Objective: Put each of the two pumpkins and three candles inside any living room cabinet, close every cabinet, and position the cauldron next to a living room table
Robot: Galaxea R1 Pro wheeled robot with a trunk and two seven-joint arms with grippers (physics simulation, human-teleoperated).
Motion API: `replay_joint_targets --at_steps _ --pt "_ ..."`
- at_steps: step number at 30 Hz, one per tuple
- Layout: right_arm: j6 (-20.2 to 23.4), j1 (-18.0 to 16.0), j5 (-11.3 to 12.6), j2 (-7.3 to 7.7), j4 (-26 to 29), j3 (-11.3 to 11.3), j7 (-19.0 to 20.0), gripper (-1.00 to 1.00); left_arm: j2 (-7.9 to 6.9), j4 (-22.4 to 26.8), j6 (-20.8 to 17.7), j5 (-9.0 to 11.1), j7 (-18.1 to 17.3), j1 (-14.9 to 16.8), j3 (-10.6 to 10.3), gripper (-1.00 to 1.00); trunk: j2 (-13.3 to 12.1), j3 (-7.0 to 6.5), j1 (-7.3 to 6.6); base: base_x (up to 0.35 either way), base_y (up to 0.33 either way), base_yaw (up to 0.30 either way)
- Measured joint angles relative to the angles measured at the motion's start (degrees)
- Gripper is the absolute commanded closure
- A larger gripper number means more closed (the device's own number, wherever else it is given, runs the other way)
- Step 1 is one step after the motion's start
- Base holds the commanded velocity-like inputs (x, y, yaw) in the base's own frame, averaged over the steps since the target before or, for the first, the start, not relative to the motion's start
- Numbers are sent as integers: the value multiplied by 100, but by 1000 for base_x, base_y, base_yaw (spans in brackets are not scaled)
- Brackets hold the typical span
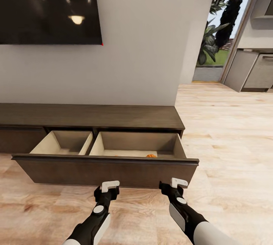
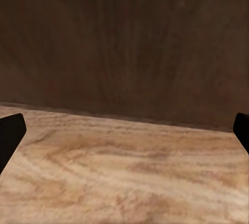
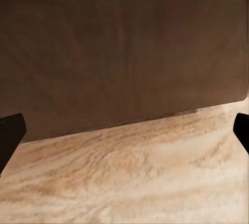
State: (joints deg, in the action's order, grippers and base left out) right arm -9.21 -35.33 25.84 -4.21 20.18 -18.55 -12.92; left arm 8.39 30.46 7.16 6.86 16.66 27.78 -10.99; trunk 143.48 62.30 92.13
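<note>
Before dark-brown wooden cabinet (image 1: 91,116), wide drawer (image 1: 106,169) pulled out, ribbed orange pumpkin (image 1: 151,155) inside; both grippers' fingers (image 2: 10,136) spread, released

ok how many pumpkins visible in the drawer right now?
1: a pumpkin peeking over the front edge of the open cabinet drawer's right compartment. Another could be hidden behind the drawer front.

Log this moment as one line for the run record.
drawer: open | pumpkin: inside, right compartment | left gripper: open, empty, facing drawer front | right gripper: open, empty, facing front
</note>
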Motion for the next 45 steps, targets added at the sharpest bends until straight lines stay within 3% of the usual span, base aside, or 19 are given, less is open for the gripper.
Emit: replay_joint_targets --at_steps 7,45 --pt "-187 0 -42 -1 -22 0 0 -100 3 -3 -3 1 19 0 0 -100 0 0 0 275 0 0" --pt "-189 3 -29 -2 -26 -7 0 -100 -4 -4 14 3 21 0 7 -100 0 0 0 238 0 0"
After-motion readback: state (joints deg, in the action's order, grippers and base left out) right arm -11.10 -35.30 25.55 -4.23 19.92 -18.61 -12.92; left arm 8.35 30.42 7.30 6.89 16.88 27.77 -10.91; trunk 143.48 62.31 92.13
